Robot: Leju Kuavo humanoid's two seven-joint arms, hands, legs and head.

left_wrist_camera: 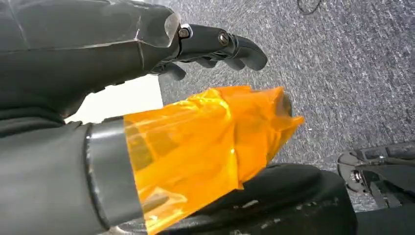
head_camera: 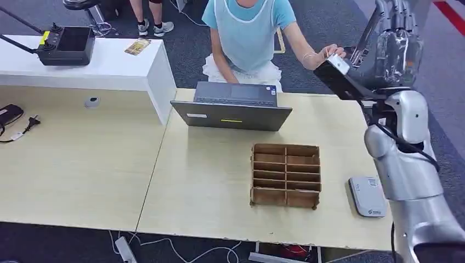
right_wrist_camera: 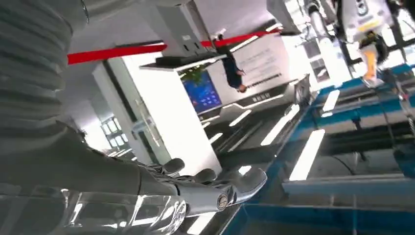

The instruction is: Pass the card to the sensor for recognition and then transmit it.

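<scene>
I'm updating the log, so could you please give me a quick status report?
Left hand empty, hanging. Right hand raised, empty, near person's hand. White sensor bare. Card on white counter.

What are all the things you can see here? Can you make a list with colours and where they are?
Laptop: one, grey, open at the table's far edge, in front of the person.
Cardboard tray: one, brown, with compartments, middle right of the table.
Sensor: one, white and flat, right of the tray.
Table: light wood.
White counter: one, far left, with a black device and a small card on it.
Person: one, light blue top, behind the laptop, hand reaching toward the raised arm.
Right arm: silver, raised at the right edge.
Right hand: raised high, empty.
Left hand: dark, hanging over grey carpet, orange film on its thumb.
</scene>
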